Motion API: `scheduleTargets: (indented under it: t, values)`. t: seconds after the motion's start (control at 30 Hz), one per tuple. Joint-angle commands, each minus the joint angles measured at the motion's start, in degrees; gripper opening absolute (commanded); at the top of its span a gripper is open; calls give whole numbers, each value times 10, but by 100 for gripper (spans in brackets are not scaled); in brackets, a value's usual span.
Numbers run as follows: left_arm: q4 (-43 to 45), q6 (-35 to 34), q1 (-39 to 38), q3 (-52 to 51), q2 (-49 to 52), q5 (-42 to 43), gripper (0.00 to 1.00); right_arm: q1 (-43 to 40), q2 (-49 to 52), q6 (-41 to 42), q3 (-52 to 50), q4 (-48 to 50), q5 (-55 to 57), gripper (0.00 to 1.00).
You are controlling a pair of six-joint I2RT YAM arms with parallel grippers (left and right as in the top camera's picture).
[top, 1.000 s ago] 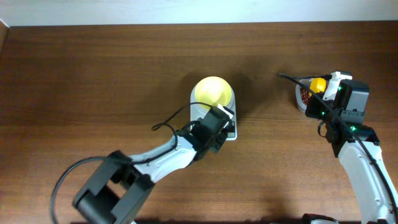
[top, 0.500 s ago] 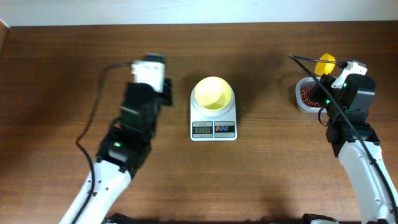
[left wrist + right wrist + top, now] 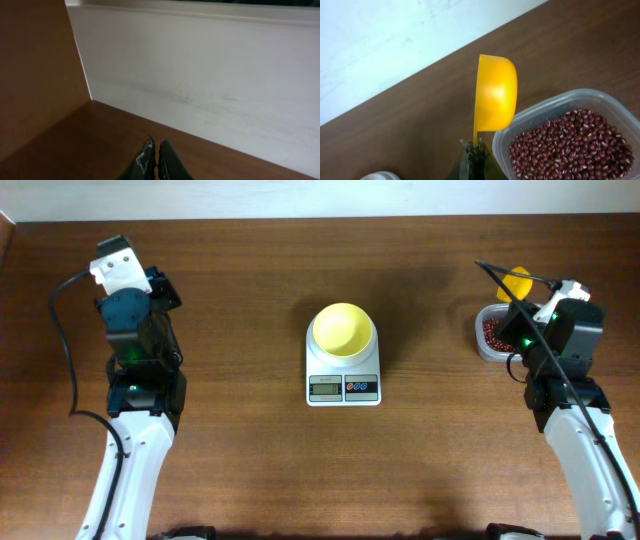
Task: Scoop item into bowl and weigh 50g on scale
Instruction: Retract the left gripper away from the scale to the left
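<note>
Beside container (image 3: 540,108), right gripper (image 3: 475,150) pinches scoop (image 3: 495,95) handle; left gripper (image 3: 155,151) nearly closed, empty.

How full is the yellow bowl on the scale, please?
Empty: the bowl on the scale shows only its bare yellow inside.

The round, pale yellow bowl (image 3: 343,330) stands upright and empty on the white scale (image 3: 343,388), near the middle of the table (image 3: 250,280). The scale's grey display and red and blue buttons face the near edge. Small reddish-brown beans (image 3: 570,145) fill a clear container (image 3: 545,106) well to the right.
</note>
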Motion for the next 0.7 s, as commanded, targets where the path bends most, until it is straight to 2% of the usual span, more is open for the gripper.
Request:
scheduleTargets:
  t: [0.0, 0.1, 0.17, 0.23, 0.33, 0.4, 0.47, 0.5, 0.53, 0.67]
  values:
    - [-19, -4, -1, 5, 1, -2, 8, -2, 0, -13, 11, -26, -33, 4]
    - [-84, -4, -7, 11, -9, 38, 8, -2, -4, -30, 11, -61, -70, 4]
    - [-211, -3, -7, 48, -18, 120, 8, -2, -22, -45, 12, -66, -69, 4]
    - [-318, 22, -8, 90, -18, 167, 7, -2, -33, -56, 15, -66, -68, 4]
    - [-442, 50, -15, 153, -18, 253, 12, -6, -37, -60, 19, -66, -69, 4]
    - [-489, 62, -28, 186, -18, 282, 28, -6, -37, -60, 19, -66, -69, 4]
    - [-505, 62, -38, 196, -18, 282, 51, -6, -37, -60, 19, -66, -69, 4]
    - [-507, 62, -38, 196, -18, 282, 66, -6, -37, -60, 19, -66, -69, 4]
    - [-513, 62, -38, 196, -17, 281, 99, -6, -37, -60, 19, -66, -69, 4]
    - [-532, 60, -38, 196, -17, 282, 99, -6, -37, -60, 19, -66, -69, 4]
